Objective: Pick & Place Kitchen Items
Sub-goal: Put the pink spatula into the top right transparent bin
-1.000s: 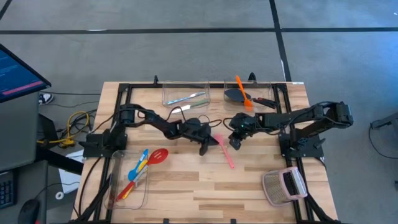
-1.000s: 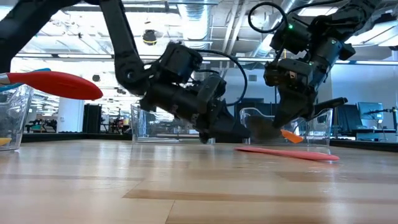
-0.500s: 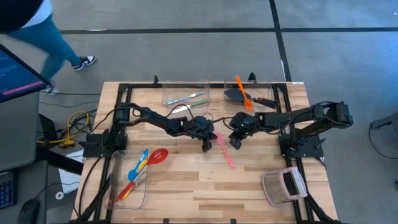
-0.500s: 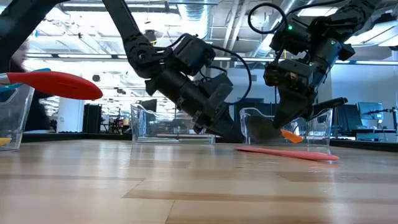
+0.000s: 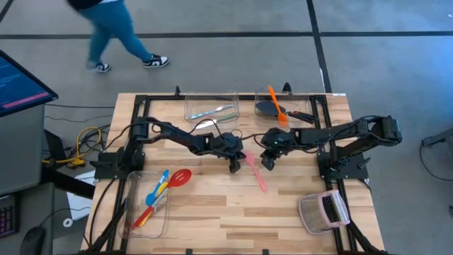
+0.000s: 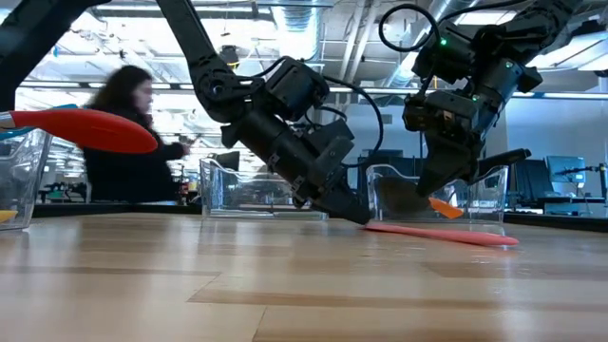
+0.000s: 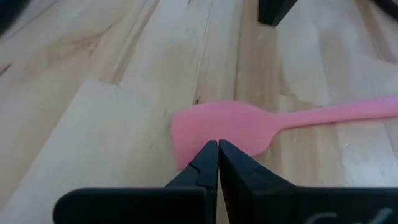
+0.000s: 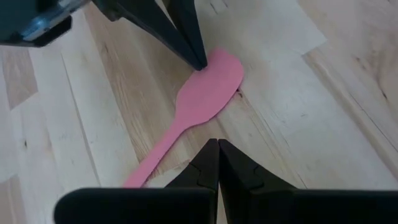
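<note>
A pink spatula lies flat on the table's middle, its blade toward the far side and its handle toward the near right. My left gripper is shut, with its tips down at the blade. My right gripper is shut and empty. It hangs above the table just right of the spatula, clear of it in the low view. Other utensils lie in the clear bins. My left gripper sets its shut fingertips on the spatula's blade, at the blade's left edge. The fingers slant down from the table's left. The spatula lies flat on the wood.
At the far edge, one clear bin holds pale cutlery and another an orange spatula and a black turner. A near-left bin holds a red slotted spoon and blue and yellow utensils. A grey mesh object sits near right. A person walks beyond the table.
My left gripper has moved down, bringing its shut tips to the pink spatula's blade. The spatula has stayed in place. A person has walked past beyond the far edge.
</note>
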